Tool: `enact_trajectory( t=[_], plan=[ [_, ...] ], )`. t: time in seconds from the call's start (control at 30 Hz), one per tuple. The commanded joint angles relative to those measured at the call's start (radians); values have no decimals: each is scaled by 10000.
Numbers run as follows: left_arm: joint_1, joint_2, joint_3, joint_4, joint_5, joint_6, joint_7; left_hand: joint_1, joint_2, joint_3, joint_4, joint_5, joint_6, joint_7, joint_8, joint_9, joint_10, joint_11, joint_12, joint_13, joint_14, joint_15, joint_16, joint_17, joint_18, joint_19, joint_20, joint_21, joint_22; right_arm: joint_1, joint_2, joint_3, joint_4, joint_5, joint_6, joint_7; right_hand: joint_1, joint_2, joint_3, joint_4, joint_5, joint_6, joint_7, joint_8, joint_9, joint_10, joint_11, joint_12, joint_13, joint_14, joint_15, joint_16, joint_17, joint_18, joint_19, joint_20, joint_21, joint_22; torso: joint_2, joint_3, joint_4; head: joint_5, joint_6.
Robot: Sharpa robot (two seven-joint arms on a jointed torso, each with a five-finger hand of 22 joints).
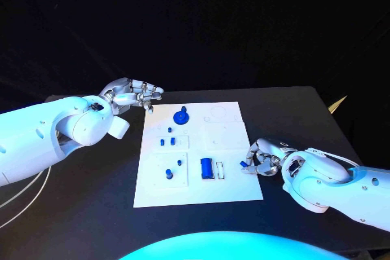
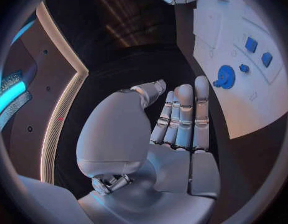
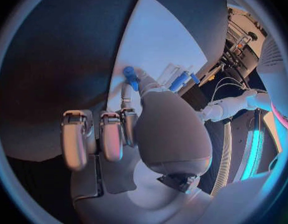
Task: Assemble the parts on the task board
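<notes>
The white task board (image 1: 231, 184) lies in the middle of the black table. On it are a round blue part (image 1: 183, 117), a blue block (image 1: 206, 168) and several small blue pegs such as one (image 1: 169, 174) near its left side. My right hand (image 1: 261, 158) hovers at the board's right edge and pinches a small blue part (image 1: 244, 164) (image 3: 130, 77) between thumb and a fingertip. My left hand (image 1: 134, 93) hovers off the board's far left corner, holding nothing. Its fingers (image 2: 184, 117) lie straight, with the round blue part (image 2: 225, 77) just beyond them.
The board (image 3: 162, 40) has shallow raised outlines on its far right half (image 1: 224, 133). Black table (image 1: 89, 215) surrounds the board on all sides. A cable runs along the table's left edge (image 1: 24, 195).
</notes>
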Motion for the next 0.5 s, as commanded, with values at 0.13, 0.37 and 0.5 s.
enact_trajectory(
  t=[0.13, 0.37, 0.5],
  plan=[
    [5, 0, 6, 31, 61, 134, 71, -48, 31, 8, 73, -12, 10, -8, -38, -10, -73, 20, 67, -17, -23, 14, 21, 16, 69, 67, -11, -26, -9, -109, 71, -82, -24, -750, 867, -409, 463, -64, 337, -135, 55, 25, -37, -184, -160, 307, -42, -38, 1802, 944, -24, 74, 2157, -105, 901, 15, 101, 2368, -5, -4, 4, -14, 1],
    [5, -7, 6, 40, 61, 133, 66, -43, 37, 10, 81, -10, 9, -9, -39, -10, -71, 18, 72, -21, -23, 13, 21, 17, 70, 71, -12, -35, -16, -118, 86, -84, 68, -718, 623, -503, 547, -175, 975, -21, 1180, 148, -39, -302, -276, 302, -65, -52, 1803, 944, -30, 72, 2161, -105, 903, -3, 99, 2374, -5, -5, -2, -11, 20],
    [5, -10, 6, 43, 61, 128, 65, -34, 39, 13, 79, -9, 9, -11, -40, -10, -70, 16, 74, -22, -23, 12, 21, 17, 70, 74, -13, -38, -18, -117, 66, -82, 115, -556, 376, -508, 671, -41, 1578, -58, 1586, 226, -104, -305, -288, 301, -110, -58, 1804, 939, -79, 62, 2141, -99, 897, -29, 72, 2363, -7, -7, -1, -12, 21]
  ],
)
